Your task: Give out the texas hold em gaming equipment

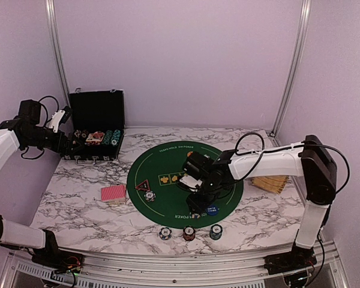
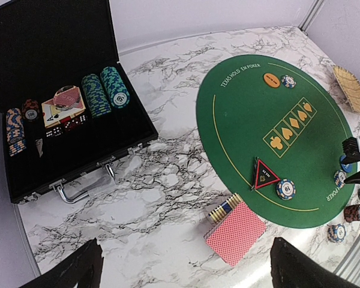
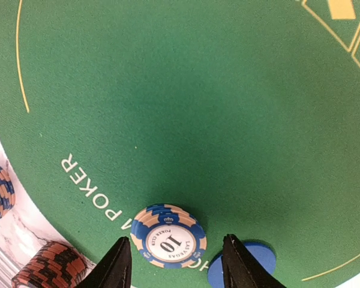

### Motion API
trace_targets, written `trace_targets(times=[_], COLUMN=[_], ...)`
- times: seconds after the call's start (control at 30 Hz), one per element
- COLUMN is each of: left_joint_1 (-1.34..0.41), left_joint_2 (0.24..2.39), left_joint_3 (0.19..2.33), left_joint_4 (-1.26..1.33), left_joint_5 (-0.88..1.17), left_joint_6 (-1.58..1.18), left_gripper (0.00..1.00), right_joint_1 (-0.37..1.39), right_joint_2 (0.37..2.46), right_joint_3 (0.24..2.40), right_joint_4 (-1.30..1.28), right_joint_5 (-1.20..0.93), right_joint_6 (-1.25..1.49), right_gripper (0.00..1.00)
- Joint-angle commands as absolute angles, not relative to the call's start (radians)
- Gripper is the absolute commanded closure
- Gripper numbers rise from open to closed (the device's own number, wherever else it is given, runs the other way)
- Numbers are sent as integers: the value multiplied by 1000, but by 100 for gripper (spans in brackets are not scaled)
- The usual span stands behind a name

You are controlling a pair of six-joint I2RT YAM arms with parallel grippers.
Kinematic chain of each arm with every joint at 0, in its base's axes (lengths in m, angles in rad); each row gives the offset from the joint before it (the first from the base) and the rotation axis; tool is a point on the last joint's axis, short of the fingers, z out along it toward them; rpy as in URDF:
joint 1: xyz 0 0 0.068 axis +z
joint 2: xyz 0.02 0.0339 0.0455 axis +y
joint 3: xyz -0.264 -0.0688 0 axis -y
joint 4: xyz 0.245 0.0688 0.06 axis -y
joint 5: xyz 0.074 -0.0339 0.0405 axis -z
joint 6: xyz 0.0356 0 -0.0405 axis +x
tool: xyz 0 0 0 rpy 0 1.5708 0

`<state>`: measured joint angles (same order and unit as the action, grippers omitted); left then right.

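Task judged partly done. Green poker mat (image 1: 162, 201) is laid on the marble table (image 1: 78, 204). Black hinged case (image 1: 97, 114) is open, well apart from the right jaws, with teal chip stacks (image 2: 105, 90) and more chips inside. Red-backed card deck (image 1: 113, 193) is set on the marble off the mat, not dealt. Already placed on the mat: red-rimmed triangle (image 1: 142, 185) with a blue-white chip (image 1: 150, 195) just beside it, and orange button (image 2: 272, 80) with another chip at the far rim. Three chip stacks (image 1: 188, 232) are lined up on the marble just outside the near rim. Left to do, as judged: case chips, cards.

Right gripper (image 3: 175, 252) is held low over the mat, jaws open slightly wider than a chip, nothing gripped. The "10" chip stack (image 3: 168, 237) lies between the jaws, close to one finger, clear of the other. Blue button disc (image 3: 265, 261) lies just outside the jaws, partly hidden by that other finger. Left gripper (image 2: 186, 252) is held wide open, empty, beside the case.
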<state>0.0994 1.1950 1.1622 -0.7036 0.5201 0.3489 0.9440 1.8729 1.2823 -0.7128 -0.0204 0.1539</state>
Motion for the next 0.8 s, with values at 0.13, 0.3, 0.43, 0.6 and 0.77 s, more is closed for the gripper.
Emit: trace_targets(times=[0.13, 0.3, 0.43, 0.6, 0.77], left_joint_1=[101, 101, 101, 101, 101], left_joint_2=[1177, 1179, 1180, 1183, 1182], left_joint_3=[1183, 1189, 1192, 1192, 1193], left_joint_4=[-728, -728, -727, -728, -728], left_joint_5=[536, 533, 535, 540, 541], left_joint_6=[359, 359, 359, 358, 358], left_gripper=[1, 1, 1, 1, 1], right_joint_1=[1017, 1103, 1146, 1180, 1198], right_joint_2=[1762, 1742, 1731, 1743, 1780], right_joint_3=[1377, 1383, 1361, 1334, 1327], right_joint_4=[-820, -874, -880, -865, -861], right_joint_5=[16, -22, -67, -96, -105], right_joint_6=[169, 175, 186, 189, 177], right_gripper=[38, 26, 20, 18, 20])
